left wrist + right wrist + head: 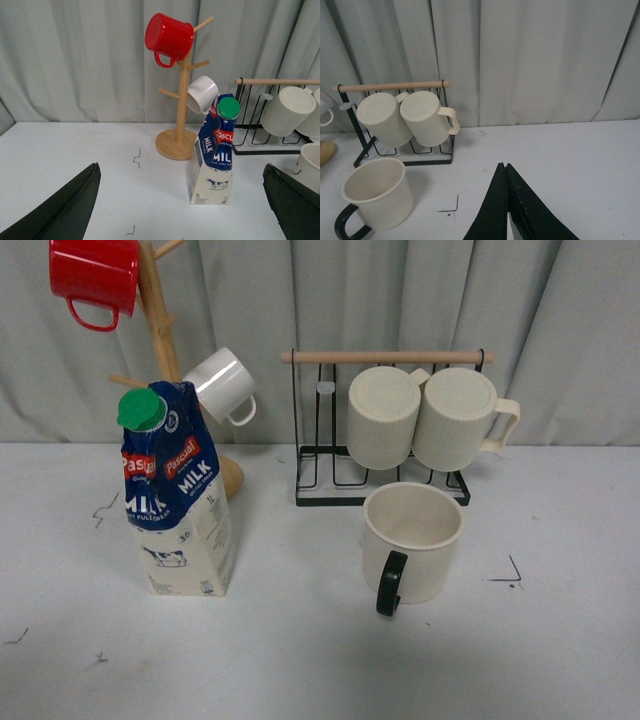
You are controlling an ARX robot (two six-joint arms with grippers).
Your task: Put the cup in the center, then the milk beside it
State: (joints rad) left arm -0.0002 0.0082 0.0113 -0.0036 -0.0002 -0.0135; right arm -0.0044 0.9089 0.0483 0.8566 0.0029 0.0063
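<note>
**Storage and work zones, left to right.** A glossy red mug (95, 275) and a small white mug (222, 383) sit with their open mouths over the pegs of a pale wooden mug tree (158, 330), kept off the white surface (300, 670). In front of the tree's base stands the tall blue-and-cream cardboard milk carton (178, 502) with its green round cap, upright and free on all sides. A black wire rack with a wooden top bar (385, 357) carries two cream ribbed mugs (384, 416), tipped with their bases outward. Just before the rack, somewhat right of the middle, sits the large cream cup (412, 540), mouth up, its black C-shaped handle turned toward the robot, probably the easiest part to seize. Cup and carton are well apart; neither looks placed yet. The left claw (181, 169), facing the carton, is spread wide and empty. The right claw (503, 167), near the cup, has its fingers pressed together, touching nothing
</note>
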